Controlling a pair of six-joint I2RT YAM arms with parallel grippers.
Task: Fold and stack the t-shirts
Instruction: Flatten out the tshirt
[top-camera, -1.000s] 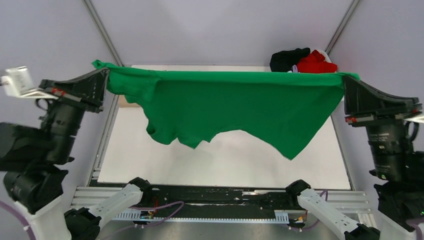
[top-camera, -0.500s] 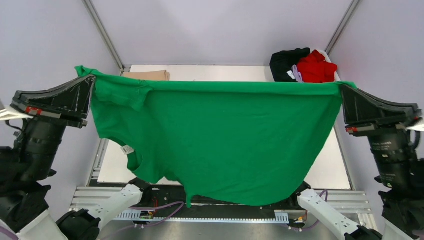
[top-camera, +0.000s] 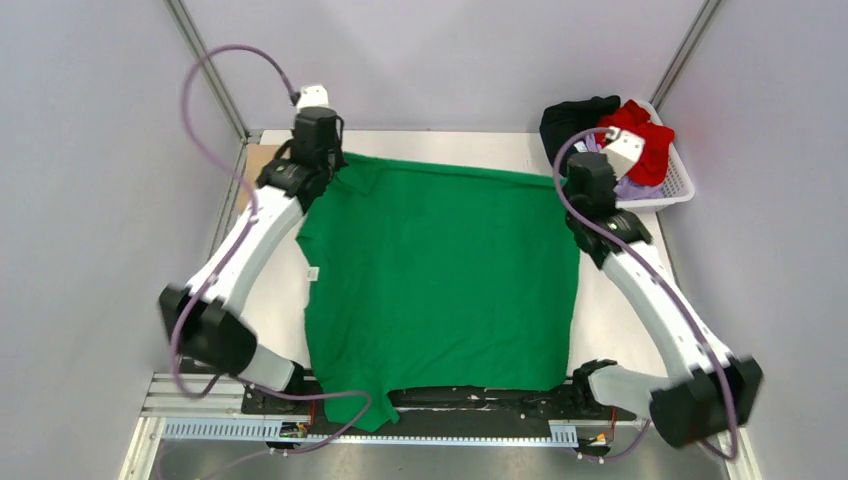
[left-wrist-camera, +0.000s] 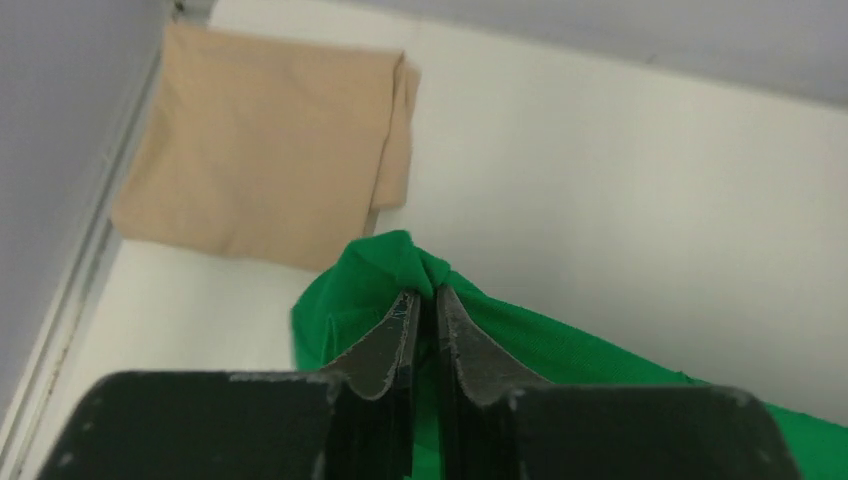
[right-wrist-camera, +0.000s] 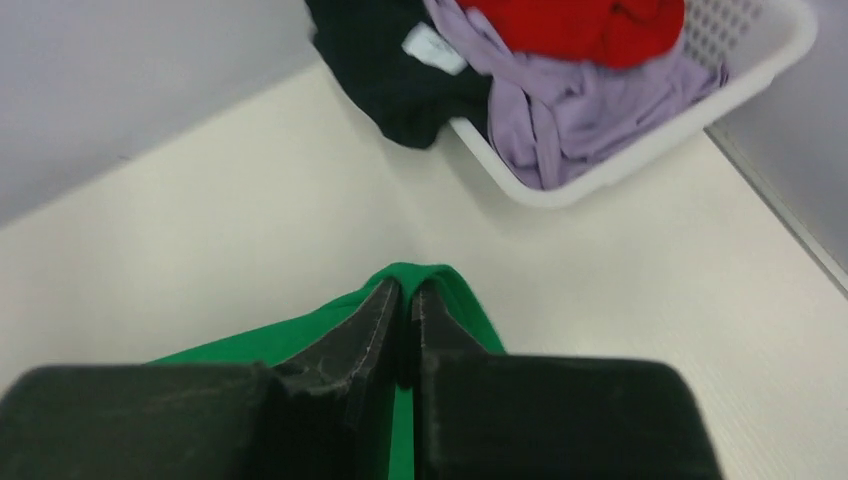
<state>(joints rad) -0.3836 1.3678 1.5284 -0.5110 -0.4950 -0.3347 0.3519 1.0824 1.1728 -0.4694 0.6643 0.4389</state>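
Observation:
The bright green t-shirt (top-camera: 440, 270) is stretched out over the table, its far edge still held up in the air, its near hem hanging over the front edge. My left gripper (top-camera: 330, 168) is shut on its far left corner (left-wrist-camera: 400, 262). My right gripper (top-camera: 572, 185) is shut on its far right corner (right-wrist-camera: 425, 275). The folded tan t-shirt (left-wrist-camera: 265, 155) lies at the far left corner of the table, just beyond the left gripper and mostly hidden by the arm from above. The black (top-camera: 575, 118), red (top-camera: 640, 130) and lavender (right-wrist-camera: 560, 110) t-shirts sit crumpled in the white basket (top-camera: 675, 185).
The basket (right-wrist-camera: 640, 145) stands at the far right corner, close behind my right gripper. Metal frame posts run up at both far corners. Bare table strips lie on both sides of the green shirt.
Both arms have swung from high near the camera out and down to the far side of the table, spreading the hanging green shirt out over the table.

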